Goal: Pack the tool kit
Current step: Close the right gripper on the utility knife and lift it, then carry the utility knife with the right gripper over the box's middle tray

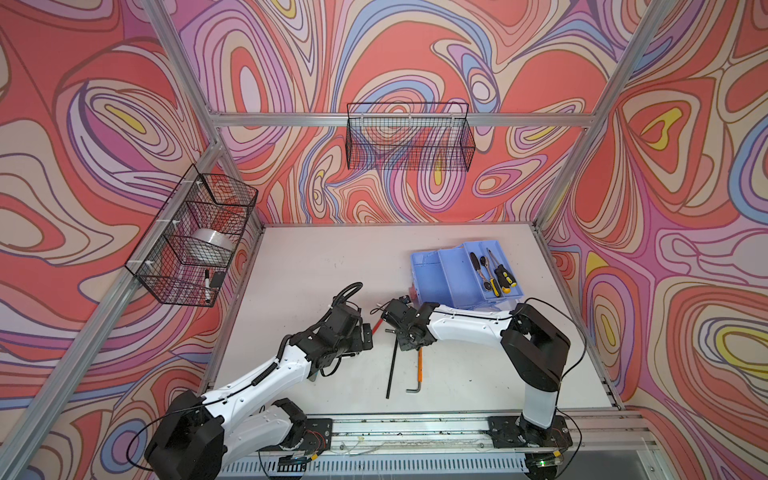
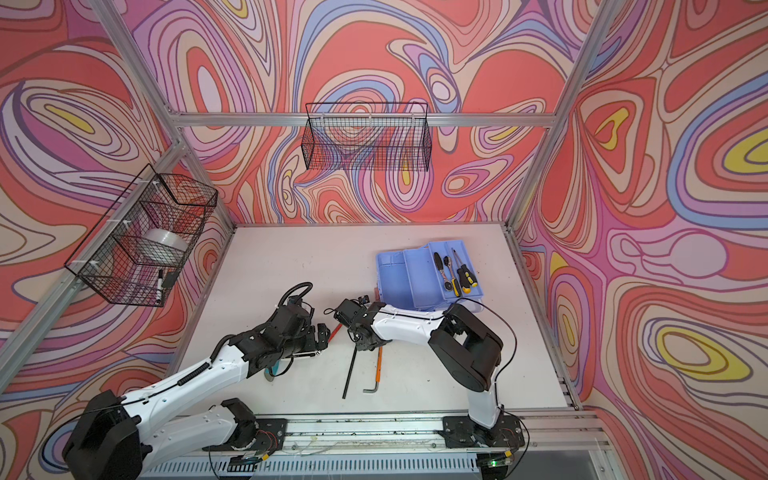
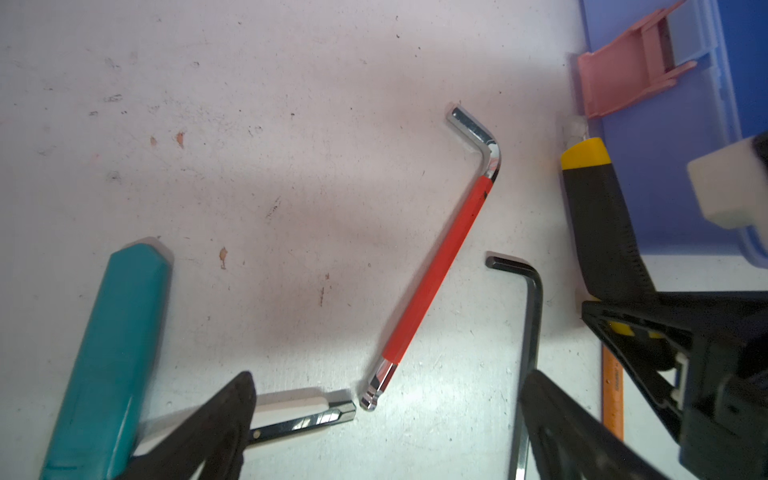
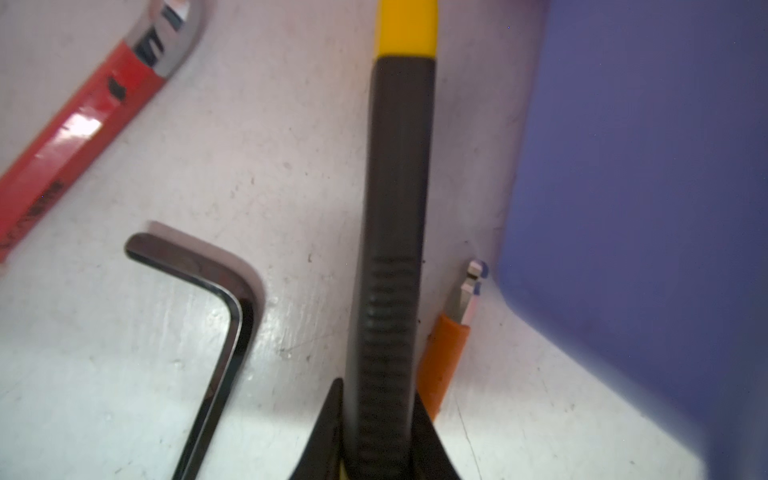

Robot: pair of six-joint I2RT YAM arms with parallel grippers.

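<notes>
The tool kit's blue box [image 1: 436, 274] [image 2: 399, 274] stands open at the back right of the table, with several tools [image 1: 494, 274] in its tray and a pink latch [image 3: 623, 79] on its left side. My right gripper [image 4: 378, 415] [image 1: 399, 322] is shut on a black tool handle with a yellow end [image 4: 399, 208] [image 3: 602, 224], just beside the box. My left gripper [image 3: 388, 386] [image 1: 368, 336] hangs open over the table. A red hex key [image 3: 436, 266] [image 1: 377, 325] lies ahead of its fingers, untouched.
A black hex key [image 1: 390, 365] [image 4: 224, 316], an orange one [image 1: 420, 365] [image 4: 442, 365] and a small silver one [image 1: 415, 387] lie on the table. A teal handle [image 3: 112, 353] lies by the left gripper. Wire baskets hang on the left [image 1: 195, 237] and the back wall [image 1: 409, 137].
</notes>
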